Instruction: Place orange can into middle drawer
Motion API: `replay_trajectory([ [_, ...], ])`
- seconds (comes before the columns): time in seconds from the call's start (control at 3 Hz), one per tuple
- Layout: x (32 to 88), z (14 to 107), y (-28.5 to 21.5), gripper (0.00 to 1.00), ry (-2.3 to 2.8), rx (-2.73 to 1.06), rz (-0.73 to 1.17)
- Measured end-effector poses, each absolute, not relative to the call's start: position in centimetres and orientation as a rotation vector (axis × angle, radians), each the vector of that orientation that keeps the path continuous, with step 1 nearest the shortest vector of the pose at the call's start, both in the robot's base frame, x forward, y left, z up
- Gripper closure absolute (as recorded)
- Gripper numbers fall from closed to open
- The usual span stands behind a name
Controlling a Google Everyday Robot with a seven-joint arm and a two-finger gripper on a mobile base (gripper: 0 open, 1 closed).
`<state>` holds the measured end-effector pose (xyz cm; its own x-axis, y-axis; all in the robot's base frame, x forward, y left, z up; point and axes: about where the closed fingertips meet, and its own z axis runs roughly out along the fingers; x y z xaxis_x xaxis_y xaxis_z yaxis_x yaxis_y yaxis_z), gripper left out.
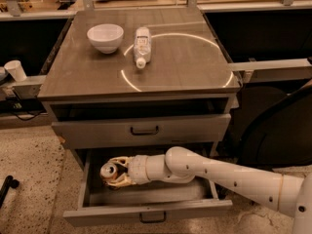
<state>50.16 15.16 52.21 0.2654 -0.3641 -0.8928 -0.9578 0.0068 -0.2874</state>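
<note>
The orange can (pixel 108 171) lies on its side with its silver top facing left, inside the pulled-out middle drawer (pixel 146 209), near the drawer's left end. My gripper (pixel 116 171) reaches in from the right and is shut on the can, with one finger above it and one below. The white arm runs from the lower right across the drawer. The can's body is mostly hidden by the fingers.
The handled drawer above (pixel 141 129) is shut. On the cabinet top lie a white bowl (pixel 105 37) and a clear plastic bottle (pixel 142 46) on its side. A small white paper cup (pixel 15 70) stands on a ledge at the left. A dark stand base (pixel 7 185) is on the floor at the left.
</note>
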Motion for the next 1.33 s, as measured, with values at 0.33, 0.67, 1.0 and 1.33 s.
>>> replay_trajectory([
  [0.33,50.1,51.0,15.3,1.00,1.280,-1.543,0.759],
  [0.67,50.0,50.0,15.3,1.00,1.282,-1.556,0.743],
  [1.0,50.1,49.0,14.8,1.00,1.311,-1.547,0.711],
  [1.33,50.5,48.5,14.3,1.00,1.330,-1.525,0.699],
])
